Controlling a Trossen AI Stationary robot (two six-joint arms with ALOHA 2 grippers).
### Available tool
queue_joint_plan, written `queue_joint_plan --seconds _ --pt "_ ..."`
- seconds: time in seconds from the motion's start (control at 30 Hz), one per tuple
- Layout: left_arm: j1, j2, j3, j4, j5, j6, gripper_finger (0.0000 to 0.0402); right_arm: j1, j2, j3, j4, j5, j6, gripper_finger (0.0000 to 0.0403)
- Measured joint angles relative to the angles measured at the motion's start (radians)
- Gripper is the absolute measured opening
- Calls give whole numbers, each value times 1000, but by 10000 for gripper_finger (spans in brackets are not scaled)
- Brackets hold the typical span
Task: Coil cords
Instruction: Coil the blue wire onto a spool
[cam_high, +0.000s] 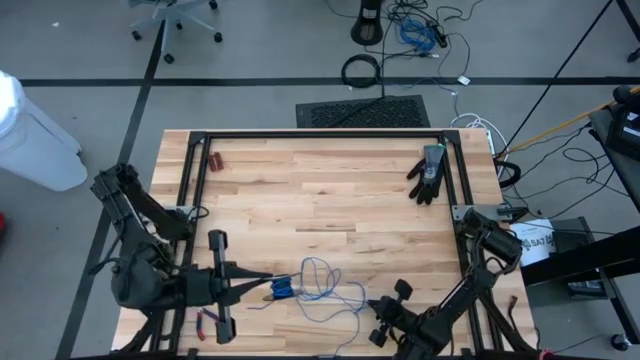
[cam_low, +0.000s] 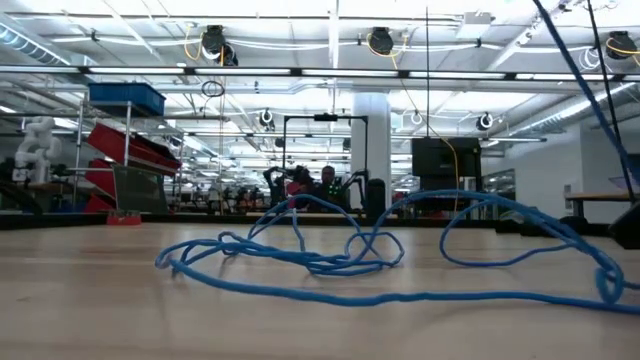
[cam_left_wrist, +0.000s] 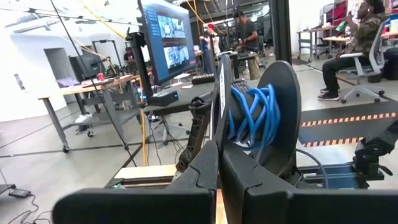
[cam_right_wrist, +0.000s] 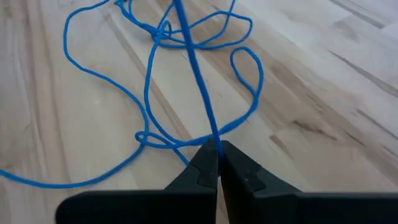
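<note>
**Operator:** Overhead first. From above I saw the cable (cam_high: 322, 288) sprawled in loose loops close to the table's (cam_high: 330, 200) near edge, about midway along it. The left gripper (cam_high: 268, 282) sat at the bundle's left end, right by the spool of bright blue cable (cam_high: 283, 290). The right gripper (cam_high: 372, 306) sat at the loops' right end, hard by the near edge.

**Observer:** And anything else on the surface?

**Operator:** A black glove (cam_high: 428, 172) near the far right corner, well apart from the work.

**Observer:** The table-height view?

**Operator:** It showed only the cable (cam_low: 330, 262) lying in low, slack curves across the wood, with one strand rising out of frame at the right.

**Observer:** Left wrist?

**Operator:** Its fingers (cam_left_wrist: 249, 180) stood pressed together. I could not tell from that view whether any cord was between them.

**Observer:** Right wrist?

**Operator:** There the right gripper (cam_right_wrist: 218, 163) was pinched down on a single strand of the cable (cam_right_wrist: 193, 68), which ran taut away from the tips over the loose loops.

**Observer:** How would you have handled the coiling?

**Operator:** I judged it best to keep that strand lightly tensioned, lay even turns one beside another, and avoid dragging the tangle tighter.
</note>
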Motion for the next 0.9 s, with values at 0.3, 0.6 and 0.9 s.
queue_joint_plan --seconds 0.3,0.6,0.9 --pt "-2 -5 3 -46 -14 -75 6 26 -2 19 -31 56 22 13" --pt "9 46 3 -116 -14 -149 6 22 -13 112 -38 11 -102 63" --pt "9 112 3 -132 -14 -200 6 11 -13 203 147 257 -369 70"
